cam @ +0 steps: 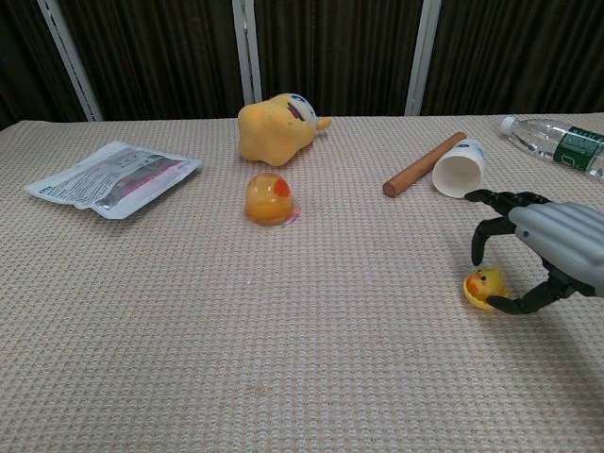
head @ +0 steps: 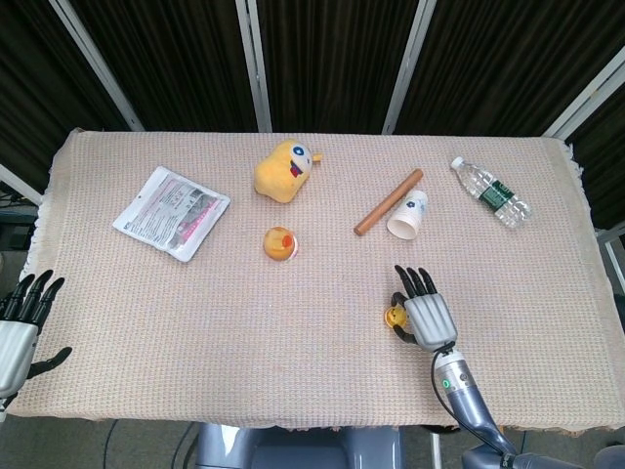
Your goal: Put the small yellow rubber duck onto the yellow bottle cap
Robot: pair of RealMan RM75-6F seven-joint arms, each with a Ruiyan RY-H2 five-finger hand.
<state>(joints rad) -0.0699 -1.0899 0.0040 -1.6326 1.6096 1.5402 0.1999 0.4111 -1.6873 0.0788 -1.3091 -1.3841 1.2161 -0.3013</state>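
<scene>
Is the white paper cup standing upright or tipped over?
Tipped over. The white paper cup lies on its side beside the wooden stick, open mouth facing the chest camera.

a table (head: 146,313) covered with a beige woven cloth is seen. a small yellow rubber duck (cam: 485,287) is lying on it just beside the right hand (cam: 552,250). beyond the hand a white paper cup (head: 407,215), a wooden rod (head: 388,202) and a water bottle (head: 491,192) are laid. further left, well apart from the hand, a yellow bottle cap (head: 279,243), a yellow plush toy (head: 284,170) and a foil packet (head: 172,211) are found.
</scene>
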